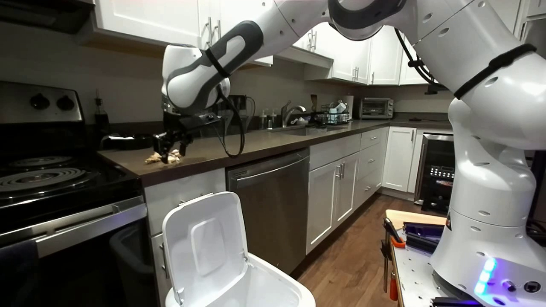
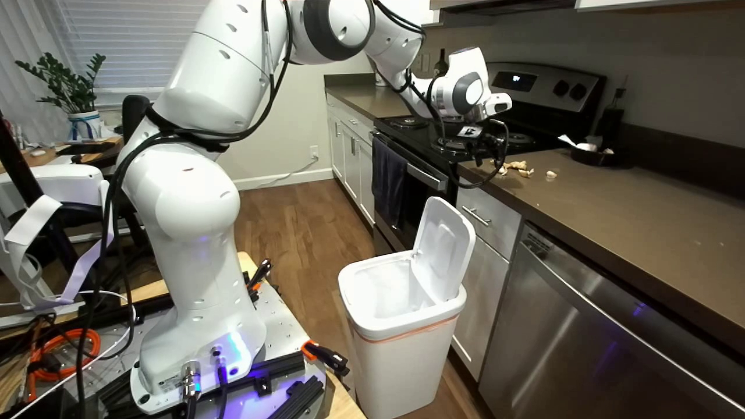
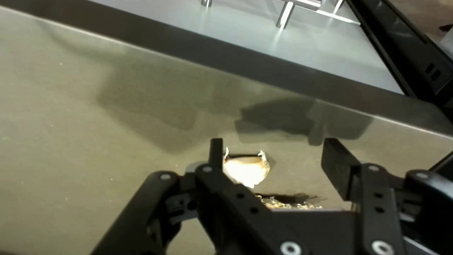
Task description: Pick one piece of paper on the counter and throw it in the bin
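Observation:
The counter is dark brown and also shows in the wrist view. Several small pale and tan scraps lie on it near the stove; they look more like peel or garlic than flat paper. In the wrist view, one pale piece with brown edges lies beside the left finger, between the jaws. A crumbly piece is partly hidden by the gripper. My gripper is open just above the counter, around these scraps. It points down in an exterior view. The white bin stands below with its lid raised.
The black stove adjoins the counter's end. A dark dish with white items stands toward the wall. Cabinet handles and the steel dishwasher are below the counter edge. A single pale scrap lies apart.

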